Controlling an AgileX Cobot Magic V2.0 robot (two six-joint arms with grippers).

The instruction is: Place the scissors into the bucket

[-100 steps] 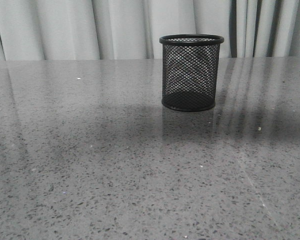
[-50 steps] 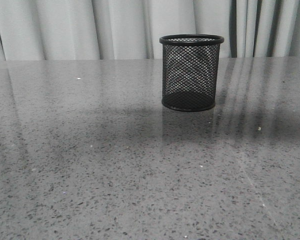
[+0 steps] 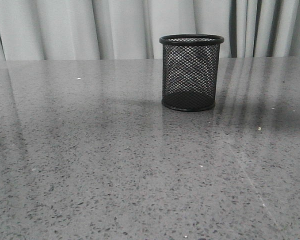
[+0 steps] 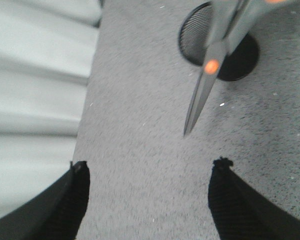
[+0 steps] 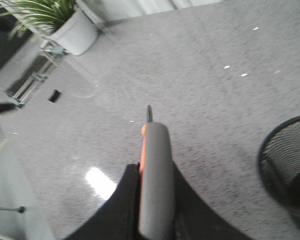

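The bucket (image 3: 191,72), a black wire-mesh cup, stands upright on the grey table, right of centre and toward the back. It looks empty in the front view. My right gripper (image 5: 155,172) is shut on the grey, orange-lined handle of the scissors (image 5: 154,185), held in the air with the bucket's rim (image 5: 285,170) off to one side below. In the left wrist view the scissors (image 4: 210,70) hang blades-down with the tip above the table beside the bucket (image 4: 217,47). My left gripper (image 4: 150,170) is open and empty above the table. Neither gripper shows in the front view.
The speckled grey table (image 3: 115,165) runs to pale curtains (image 3: 65,27) at the back. In the right wrist view a potted plant (image 5: 65,22) and a metal stand (image 5: 35,80) sit beyond the table's edge.
A dark shadow across the middle of the table in the front view has shrunk and faded. The bucket has not moved.
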